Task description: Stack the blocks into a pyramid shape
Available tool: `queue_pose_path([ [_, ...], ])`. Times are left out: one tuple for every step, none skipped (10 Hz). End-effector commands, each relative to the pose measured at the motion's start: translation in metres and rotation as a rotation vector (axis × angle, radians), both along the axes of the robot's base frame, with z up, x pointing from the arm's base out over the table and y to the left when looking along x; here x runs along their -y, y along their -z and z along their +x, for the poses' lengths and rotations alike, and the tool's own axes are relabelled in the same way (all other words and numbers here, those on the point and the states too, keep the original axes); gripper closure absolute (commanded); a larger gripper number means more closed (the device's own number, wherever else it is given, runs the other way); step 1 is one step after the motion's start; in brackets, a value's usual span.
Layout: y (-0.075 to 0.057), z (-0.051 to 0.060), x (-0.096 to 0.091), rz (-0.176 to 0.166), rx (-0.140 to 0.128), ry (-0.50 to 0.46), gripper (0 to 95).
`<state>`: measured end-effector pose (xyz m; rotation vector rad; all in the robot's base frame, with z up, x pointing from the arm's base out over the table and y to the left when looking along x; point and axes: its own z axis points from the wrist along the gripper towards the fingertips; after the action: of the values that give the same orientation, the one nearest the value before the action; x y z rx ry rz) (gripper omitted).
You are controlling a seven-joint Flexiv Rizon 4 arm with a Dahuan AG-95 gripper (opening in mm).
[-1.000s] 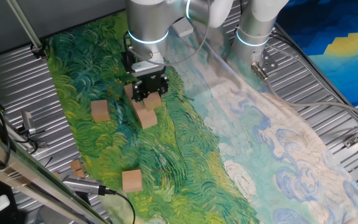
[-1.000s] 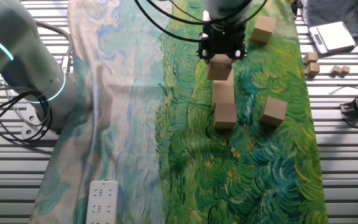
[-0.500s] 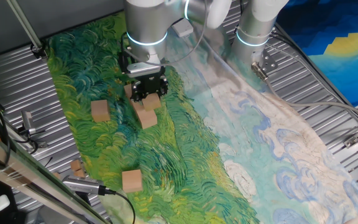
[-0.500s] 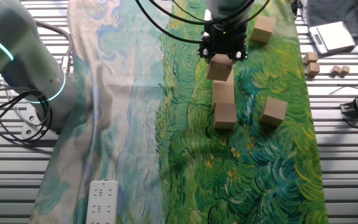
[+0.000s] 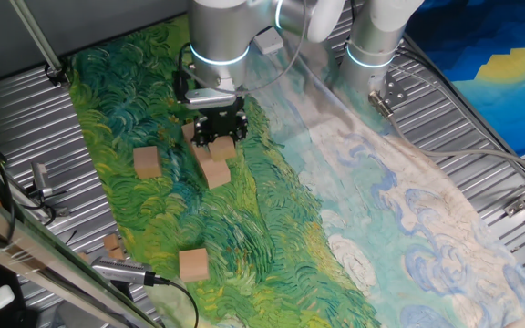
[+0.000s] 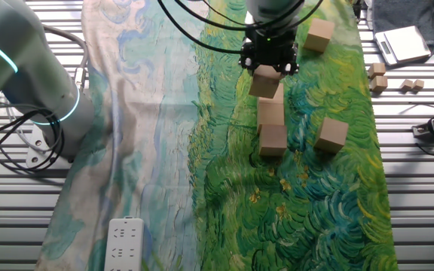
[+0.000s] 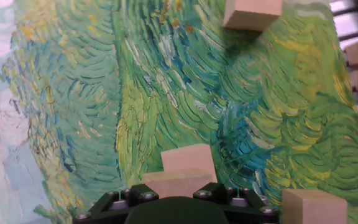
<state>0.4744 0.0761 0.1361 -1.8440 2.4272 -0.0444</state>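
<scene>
The pincer pinches one wooden block above a row of blocks on the painted cloth; two more blocks lie apart nearby.

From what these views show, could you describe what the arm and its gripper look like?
The arm is built of rounded silver-grey segments, with a glowing cyan ring around the joint just above the wrist. Black cables loop around it. The gripper is black and compact; in the hand view its base is a dark plate dotted with small silver screws. No markings are legible.
</scene>
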Motion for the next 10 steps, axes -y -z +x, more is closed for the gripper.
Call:
queue_pose_path([
  [0.000, 0.000, 0.001, -0.016, 0.005, 0.002, 95.0],
  [0.000, 0.000, 0.001, -0.016, 0.006, -0.018, 95.0],
  [0.000, 0.000, 0.001, -0.016, 0.006, -0.018, 95.0],
  [-0.003, -0.002, 0.009, -0.016, 0.015, -0.077, 95.0],
  [-0.006, -0.004, 0.019, 0.001, 0.023, -0.115, 95.0],
  [-0.011, -0.007, 0.035, -0.003, 0.023, -0.149, 95.0],
  [-0.013, -0.009, 0.044, -0.006, 0.024, -0.170, 95.0],
  [-0.010, -0.009, 0.050, -0.006, 0.028, -0.187, 95.0],
  [-0.006, -0.009, 0.054, -0.002, 0.030, -0.196, 95.0],
  [0.001, -0.007, 0.057, -0.003, 0.036, -0.205, 95.0],
])
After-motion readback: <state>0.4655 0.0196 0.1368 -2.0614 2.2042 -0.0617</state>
